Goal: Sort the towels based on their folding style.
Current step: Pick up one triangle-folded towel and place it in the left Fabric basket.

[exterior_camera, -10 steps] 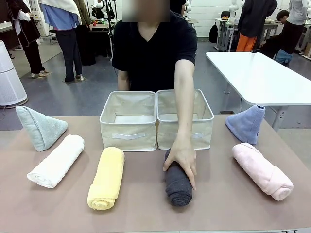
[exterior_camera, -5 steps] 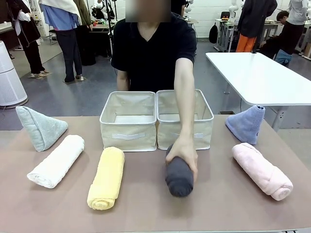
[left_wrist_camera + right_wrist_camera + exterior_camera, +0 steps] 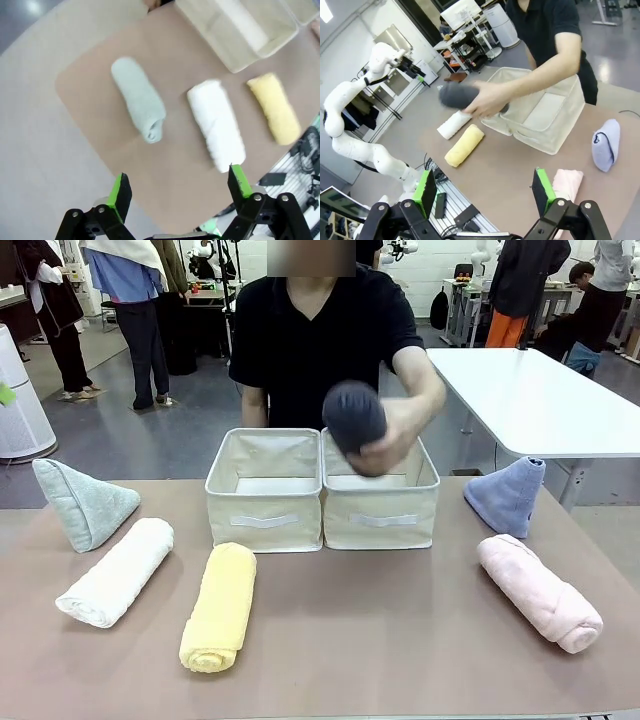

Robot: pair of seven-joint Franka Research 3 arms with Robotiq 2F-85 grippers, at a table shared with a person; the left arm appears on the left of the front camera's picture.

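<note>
Lifting the dark grey towel (image 3: 351,412) off the table (image 3: 400,650) is a hand (image 3: 388,445); left claw (image 3: 178,177) and right claw (image 3: 484,175) gape wide.

Grey floor (image 3: 140,440) spreads behind the brown tabletop (image 3: 400,640). A white table (image 3: 530,400) stands at two o'clock, a white rounded unit (image 3: 20,415) (partly cropped) at nine, and people (image 3: 135,310) stand at eleven.
</note>
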